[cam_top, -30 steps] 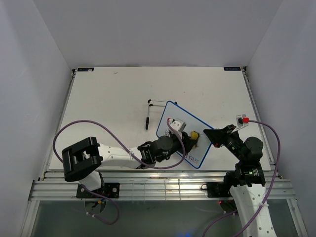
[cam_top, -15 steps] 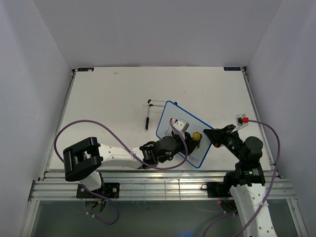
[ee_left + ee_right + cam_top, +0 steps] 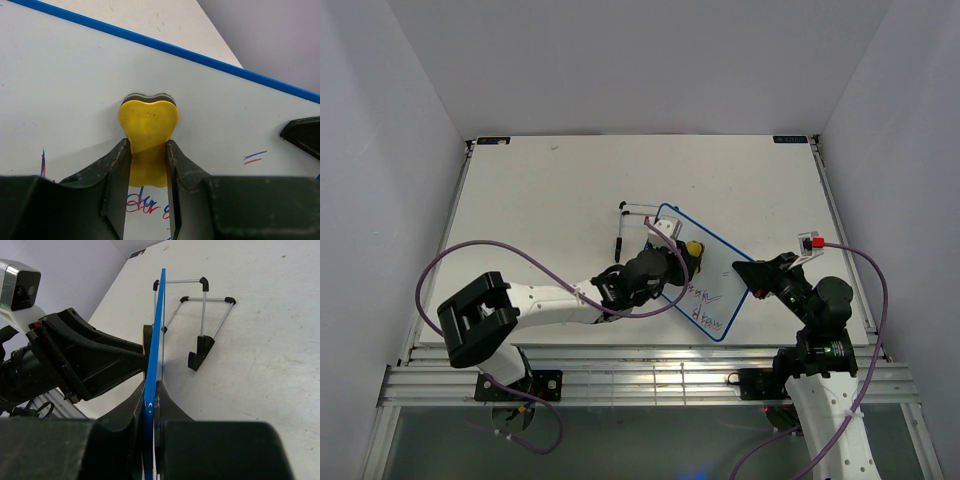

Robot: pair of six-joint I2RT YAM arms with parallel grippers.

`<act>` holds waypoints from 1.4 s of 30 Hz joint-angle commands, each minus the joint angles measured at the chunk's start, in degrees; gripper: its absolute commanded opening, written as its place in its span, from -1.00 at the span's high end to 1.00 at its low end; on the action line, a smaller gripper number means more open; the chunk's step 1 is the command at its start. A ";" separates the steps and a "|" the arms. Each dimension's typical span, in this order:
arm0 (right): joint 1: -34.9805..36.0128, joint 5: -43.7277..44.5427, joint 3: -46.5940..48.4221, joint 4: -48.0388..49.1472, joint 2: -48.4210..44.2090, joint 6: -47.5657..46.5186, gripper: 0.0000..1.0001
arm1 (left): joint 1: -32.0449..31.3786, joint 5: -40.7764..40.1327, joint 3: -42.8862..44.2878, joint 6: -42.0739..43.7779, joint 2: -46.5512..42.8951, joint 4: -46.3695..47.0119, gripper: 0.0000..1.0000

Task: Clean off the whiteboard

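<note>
The whiteboard, white with a blue frame, is held tilted above the table. It still bears purple and red writing on its near part. My right gripper is shut on the board's right edge; the right wrist view shows the blue frame edge-on between the jaws. My left gripper is shut on the yellow eraser, which presses on the board's far part. In the left wrist view the eraser lies flat on the white surface, with writing below it.
A thin silver wire stand with black joints lies on the table left of the board; it also shows in the right wrist view. The left arm's purple cable loops over the table's near left.
My left gripper has moved the eraser from the board's near middle up toward its far corner. Writing in the middle has been wiped. The right gripper and board stay put.
</note>
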 commanded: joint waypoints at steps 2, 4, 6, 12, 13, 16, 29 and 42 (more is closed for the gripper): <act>1.62 -9.71 5.64 8.39 -1.11 6.04 0.84 | -3.94 1.24 4.96 2.68 2.59 -1.71 1.00; 1.62 -9.62 5.73 8.30 -1.02 6.04 0.85 | -6.49 1.33 6.10 3.38 4.00 -1.53 1.00; 1.70 -9.62 6.00 8.21 -0.93 6.13 0.84 | -8.16 1.59 7.34 3.38 4.87 -1.44 1.00; 1.62 -9.27 6.26 8.47 -0.93 6.65 0.84 | -11.86 3.26 8.22 0.66 7.43 -1.53 1.00; 1.62 -9.27 6.17 8.56 -0.93 6.91 0.84 | -12.21 4.39 8.22 0.31 7.69 -1.44 1.00; 1.70 -9.36 6.17 8.74 -0.93 7.09 0.84 | -12.92 4.75 8.31 -0.13 7.87 -1.44 1.00; 1.70 -9.53 6.52 8.21 -1.63 7.18 0.84 | -4.67 -1.57 2.43 -8.48 4.88 -9.17 1.00; 1.62 -10.68 6.79 9.61 -1.28 8.23 0.85 | 8.96 4.40 -10.93 -8.31 1.10 -0.22 1.00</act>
